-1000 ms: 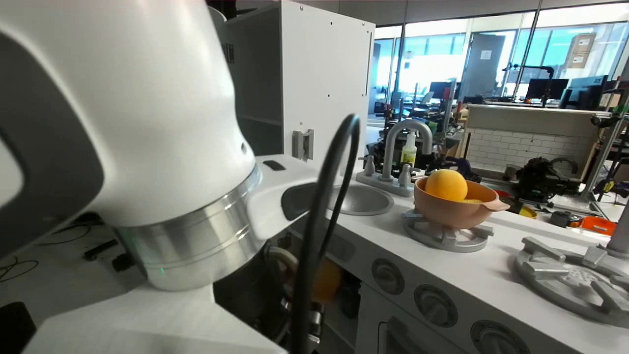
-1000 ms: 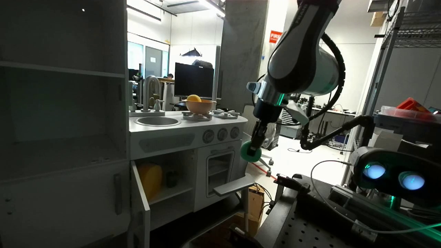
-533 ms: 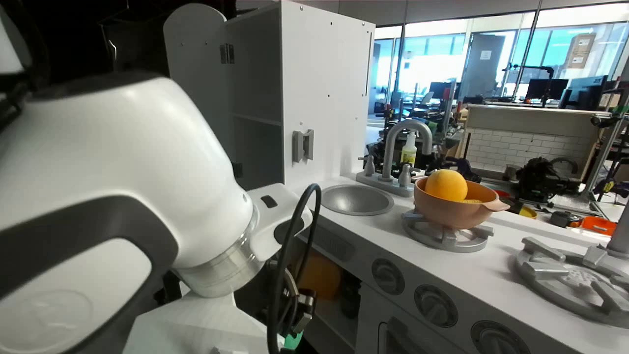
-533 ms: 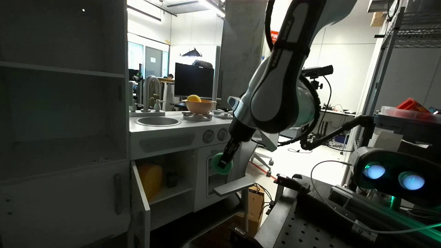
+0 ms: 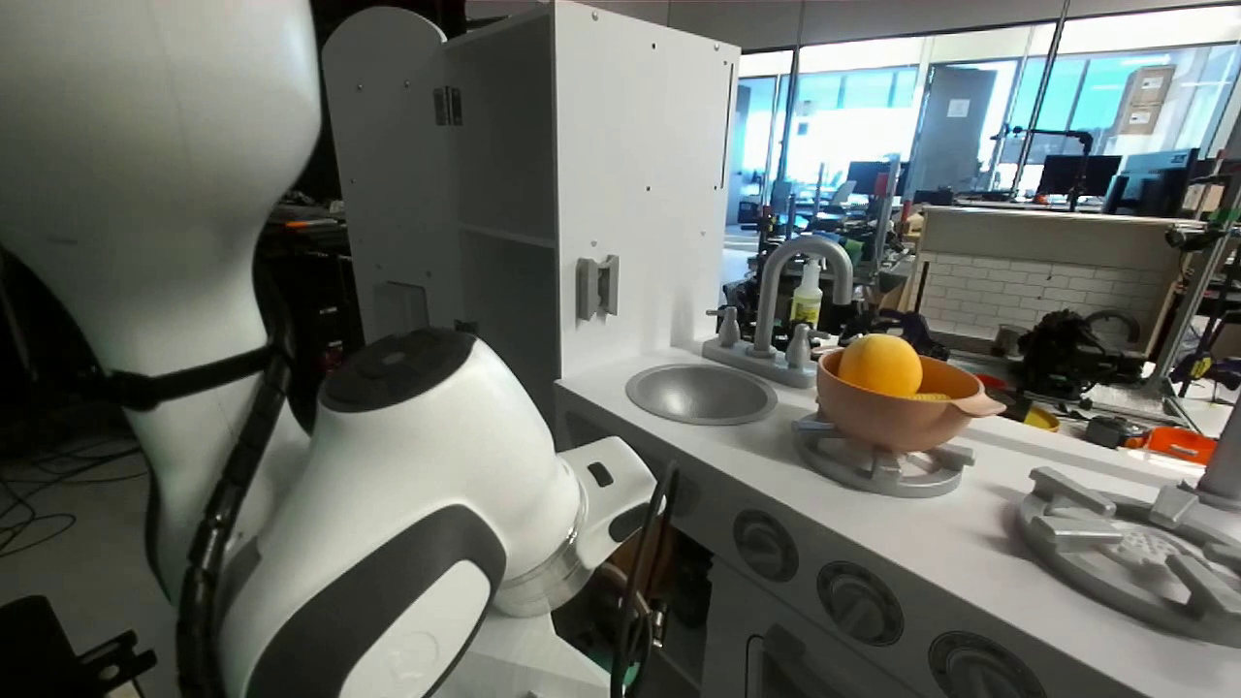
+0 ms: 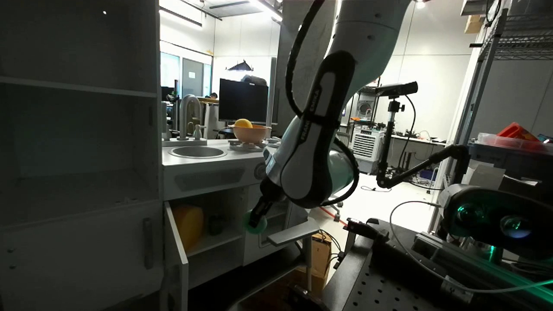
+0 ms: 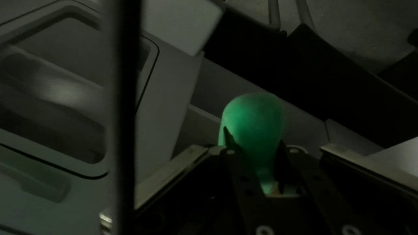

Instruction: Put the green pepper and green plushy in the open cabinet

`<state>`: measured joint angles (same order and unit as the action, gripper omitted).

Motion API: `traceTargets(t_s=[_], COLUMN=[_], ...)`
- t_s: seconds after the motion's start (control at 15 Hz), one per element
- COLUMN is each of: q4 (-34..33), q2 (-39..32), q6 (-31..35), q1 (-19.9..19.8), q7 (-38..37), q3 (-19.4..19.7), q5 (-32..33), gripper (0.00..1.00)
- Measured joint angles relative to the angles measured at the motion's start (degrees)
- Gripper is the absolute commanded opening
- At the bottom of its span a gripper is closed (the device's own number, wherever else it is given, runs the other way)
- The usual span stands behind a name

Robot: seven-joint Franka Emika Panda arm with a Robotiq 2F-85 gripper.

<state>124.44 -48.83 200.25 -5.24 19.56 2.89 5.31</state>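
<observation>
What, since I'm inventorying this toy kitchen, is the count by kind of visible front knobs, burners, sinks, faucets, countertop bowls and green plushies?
Front knobs: 3, one cut off by the picture's edge
Burners: 2
Sinks: 1
Faucets: 1
Countertop bowls: 1
Green plushies: 1
Total: 9

Near the claw (image 6: 255,221), the open cabinet (image 6: 221,239) holds yellow and dark objects (image 6: 190,226); higher, the counter (image 5: 902,543) carries a faucet (image 5: 768,305) and two burners (image 5: 1144,549).

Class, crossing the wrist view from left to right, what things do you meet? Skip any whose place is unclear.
Blocky grey-green toy-oven handle → blurred black vertical bar → rounded light-green plushy → flat white panel cut off by the right edge.
</observation>
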Motion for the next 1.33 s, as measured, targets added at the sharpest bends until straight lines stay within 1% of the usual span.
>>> traceTargets(t_s=[0.2, 0.4, 0.73, 1.0, 1.33], q4=[-6.7, -12.43, -19.91, -23.21, -23.5], q2=[-4.98, -9.65, -17.2, -20.97, -20.92], q6=[0.01, 0.13, 2.37, 3.74, 4.03], q1=[1.42, 2.61, 2.77, 2.82, 2.96], q7=[-2.66, -4.41, -5.68, -5.83, -6.48], q3=[0.32, 1.49, 2.95, 3.11, 2.96], q5=[-0.02, -0.03, -0.04, -0.04, -0.01], gripper=[0.06, 0.06, 0.06, 0.06, 0.06])
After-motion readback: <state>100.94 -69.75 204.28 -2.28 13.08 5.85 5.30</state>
